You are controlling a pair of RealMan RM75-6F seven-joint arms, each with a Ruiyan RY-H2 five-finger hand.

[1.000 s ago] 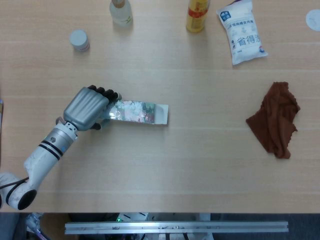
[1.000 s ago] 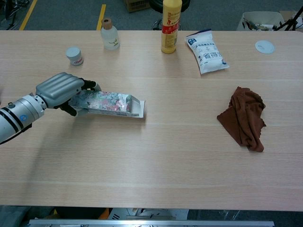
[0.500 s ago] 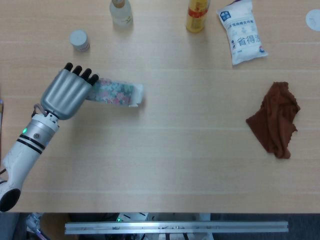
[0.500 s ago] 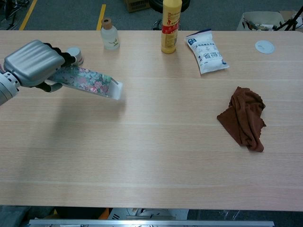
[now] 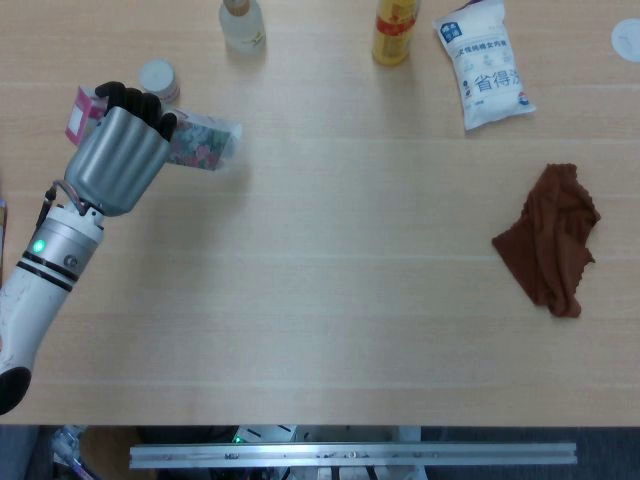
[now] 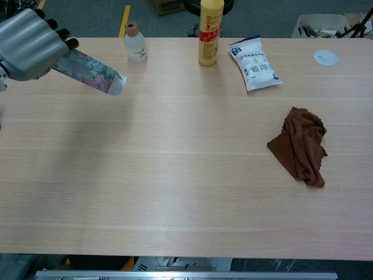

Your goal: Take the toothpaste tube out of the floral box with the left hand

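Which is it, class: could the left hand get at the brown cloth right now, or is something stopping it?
Probably not. The left hand grips the floral box in the air at the table's far left, while the brown cloth lies far across on the right.

Left hand (image 5: 118, 155) covers floral box's (image 5: 200, 144) near end; toothpaste tube not discernible. White lid (image 5: 627, 38) cut by right edge.

The left hand (image 5: 118, 160) holds the floral box (image 5: 200, 143) above the table's (image 5: 330, 330) far-left corner.
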